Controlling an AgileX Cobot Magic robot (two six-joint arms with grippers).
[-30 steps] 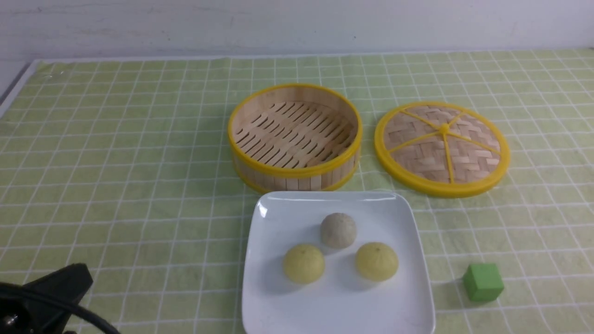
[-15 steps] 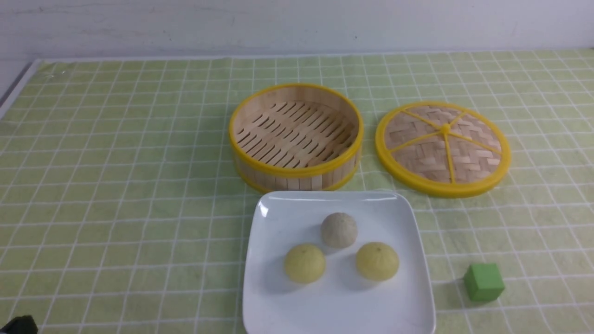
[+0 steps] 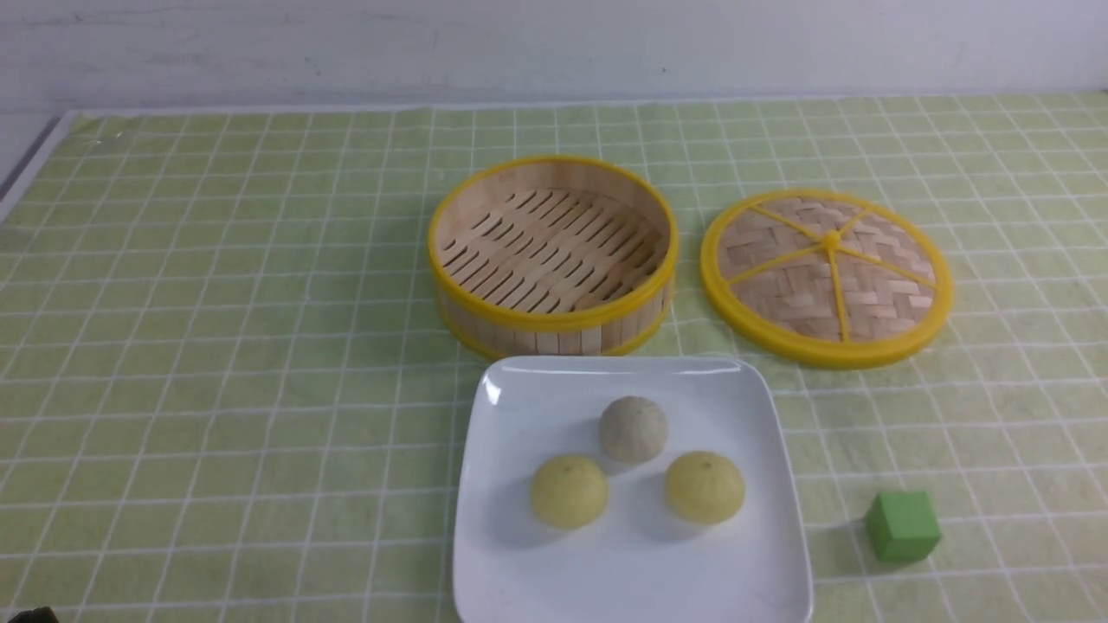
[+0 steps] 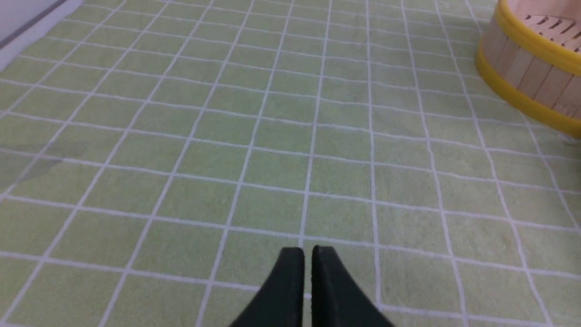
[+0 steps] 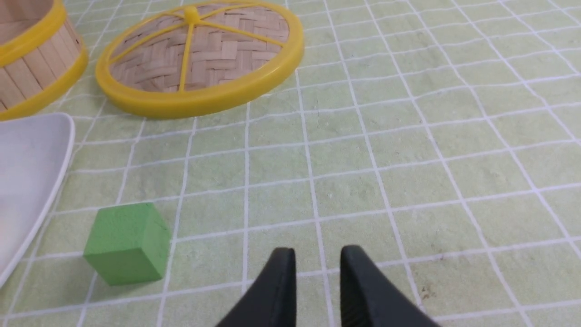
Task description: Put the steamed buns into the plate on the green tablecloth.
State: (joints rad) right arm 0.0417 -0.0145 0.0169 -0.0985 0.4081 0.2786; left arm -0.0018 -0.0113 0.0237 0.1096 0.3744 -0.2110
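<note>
Three steamed buns lie in the white square plate (image 3: 485,519) on the green tablecloth (image 3: 216,346): a greyish-white one (image 3: 633,428) at the back and two pale yellow ones (image 3: 569,491) (image 3: 704,486) in front. My left gripper (image 4: 307,250) is shut and empty over bare cloth, far left of the plate; only a dark sliver of it shows at the front view's bottom left corner. My right gripper (image 5: 317,250) is empty, its jaws a little apart, over cloth right of the plate's edge (image 5: 27,154). It is out of the front view.
An empty bamboo steamer basket (image 3: 550,255) stands just behind the plate, its woven lid (image 3: 827,275) to its right. A green cube (image 3: 902,525) sits right of the plate, close to my right gripper in the right wrist view (image 5: 125,243).
My left arm has drawn back out of the front view's bottom left corner. The buns, plate, basket and lid have not moved.
</note>
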